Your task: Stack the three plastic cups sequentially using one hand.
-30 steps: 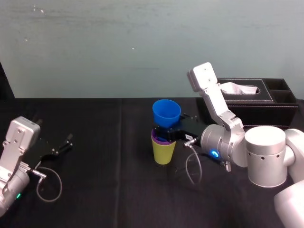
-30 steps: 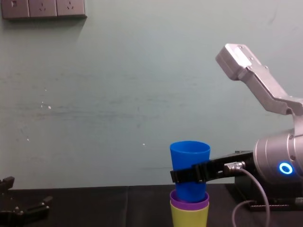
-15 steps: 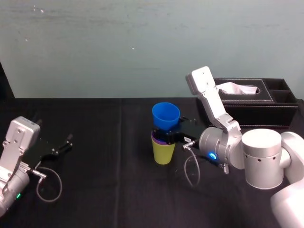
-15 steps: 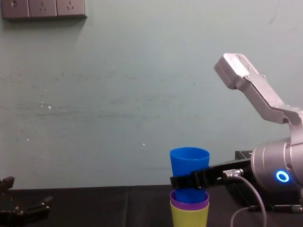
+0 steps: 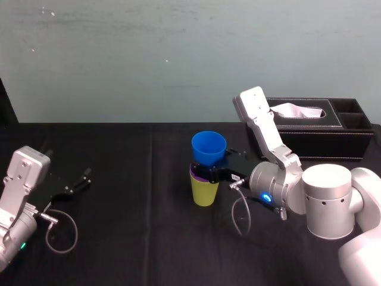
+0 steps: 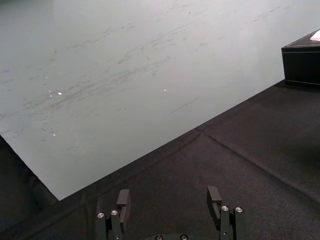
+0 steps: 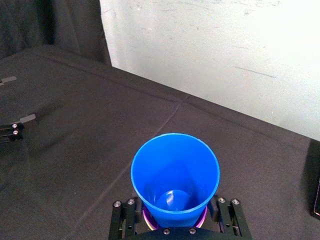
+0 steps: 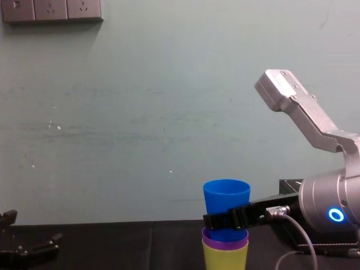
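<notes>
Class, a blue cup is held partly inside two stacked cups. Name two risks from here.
The right gripper grips the blue cup just above the purple cup's rim; pushing lower may topple it and the green cup. Released now, half-seated, it may sit tilted. The left gripper lies parked.

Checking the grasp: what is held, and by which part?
The right gripper clamps the blue cup around its lower body; the left gripper holds nothing.

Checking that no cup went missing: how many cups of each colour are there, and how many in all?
Blue cup, gripped by the right tool: 1
Purple cup: 1
Yellow-green cup: 1
Total: 3, all nested; left tool parked open.
</notes>
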`<action>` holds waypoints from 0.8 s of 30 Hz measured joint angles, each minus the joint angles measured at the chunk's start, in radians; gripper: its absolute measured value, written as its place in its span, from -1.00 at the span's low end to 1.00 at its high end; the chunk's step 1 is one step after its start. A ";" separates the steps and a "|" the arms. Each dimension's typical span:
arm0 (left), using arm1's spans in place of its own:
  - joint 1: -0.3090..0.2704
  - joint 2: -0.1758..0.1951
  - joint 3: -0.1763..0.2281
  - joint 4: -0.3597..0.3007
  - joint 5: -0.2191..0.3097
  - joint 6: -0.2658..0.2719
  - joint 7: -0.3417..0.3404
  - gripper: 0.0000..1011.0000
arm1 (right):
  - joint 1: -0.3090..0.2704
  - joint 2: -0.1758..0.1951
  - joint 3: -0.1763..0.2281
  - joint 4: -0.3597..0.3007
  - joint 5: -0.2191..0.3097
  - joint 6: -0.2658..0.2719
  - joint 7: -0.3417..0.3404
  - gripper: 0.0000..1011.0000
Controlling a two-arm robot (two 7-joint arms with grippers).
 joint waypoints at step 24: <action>0.000 0.000 0.000 0.000 0.000 0.000 0.000 0.98 | -0.011 -0.002 0.011 -0.020 0.002 -0.006 -0.009 0.98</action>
